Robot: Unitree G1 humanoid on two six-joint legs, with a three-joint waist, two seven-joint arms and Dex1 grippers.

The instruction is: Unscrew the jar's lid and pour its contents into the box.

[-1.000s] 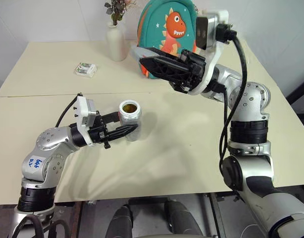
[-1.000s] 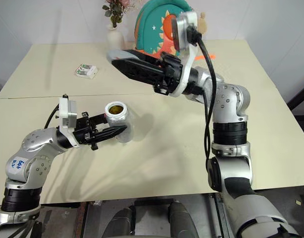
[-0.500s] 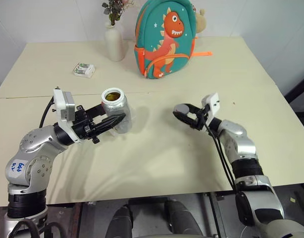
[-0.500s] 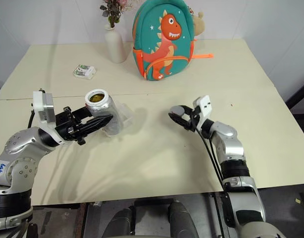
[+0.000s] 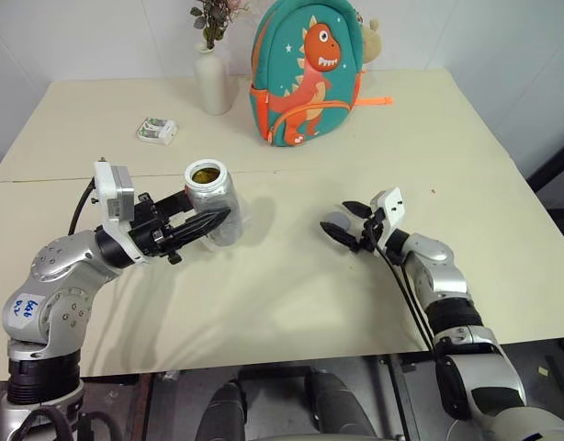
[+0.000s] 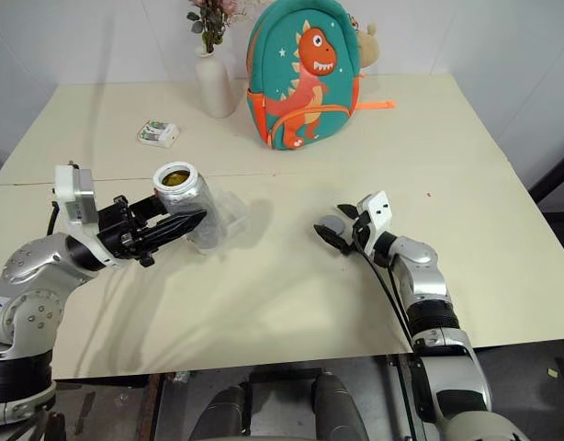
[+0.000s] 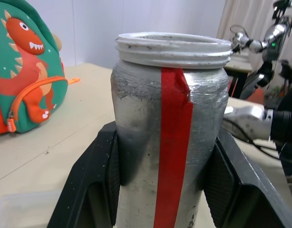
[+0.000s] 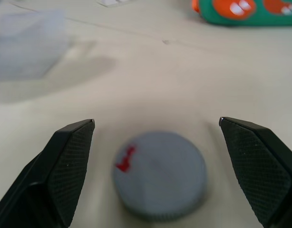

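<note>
My left gripper [image 5: 211, 219] is shut on the jar [image 5: 211, 195], a silvery cylinder with a red tape strip [image 7: 172, 142], and holds it above the table. The jar's mouth is open and the yellowish-brown contents [image 6: 174, 177] show inside. Just behind the jar, the clear box [image 6: 229, 211] lies on the table. The grey lid [image 8: 159, 173] with its red mark rests flat on the table to the right. My right gripper [image 8: 156, 121] stands open around it, one black finger [image 8: 65, 161] on each side, not touching it.
A green dinosaur backpack [image 5: 305, 69] and a white flower vase [image 5: 211, 78] stand at the back of the table. A small white-and-green packet [image 5: 157, 130] lies at the back left. A seam [image 5: 291, 170] runs across the table.
My right arm came down from high near the backpack to the table at the right, and its gripper opened, leaving the lid on the table. My left gripper raised the jar slightly.
</note>
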